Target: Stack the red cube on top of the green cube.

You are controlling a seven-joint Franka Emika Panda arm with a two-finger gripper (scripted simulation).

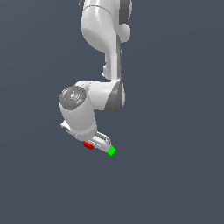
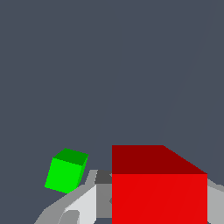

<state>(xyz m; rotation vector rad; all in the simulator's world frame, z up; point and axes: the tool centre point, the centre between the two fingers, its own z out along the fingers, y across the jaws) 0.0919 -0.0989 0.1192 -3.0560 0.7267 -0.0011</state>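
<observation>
The red cube [image 2: 159, 192] fills the near part of the wrist view, sitting between my gripper's [image 2: 157, 205] two grey fingers [image 2: 83, 203], which press against its sides. In the exterior view only a sliver of the red cube [image 1: 88, 145] shows under the hand. My gripper [image 1: 99, 144] is tilted there. The green cube [image 1: 111, 151] lies just past the fingertip on the exterior view's right. In the wrist view the green cube [image 2: 65, 172] looks much smaller and farther away, rotated on the grey floor, apart from the red one.
A plain dark grey floor [image 1: 175, 175] spreads all around. The white arm [image 1: 103, 52] reaches in from the top of the exterior view and hides part of the hand.
</observation>
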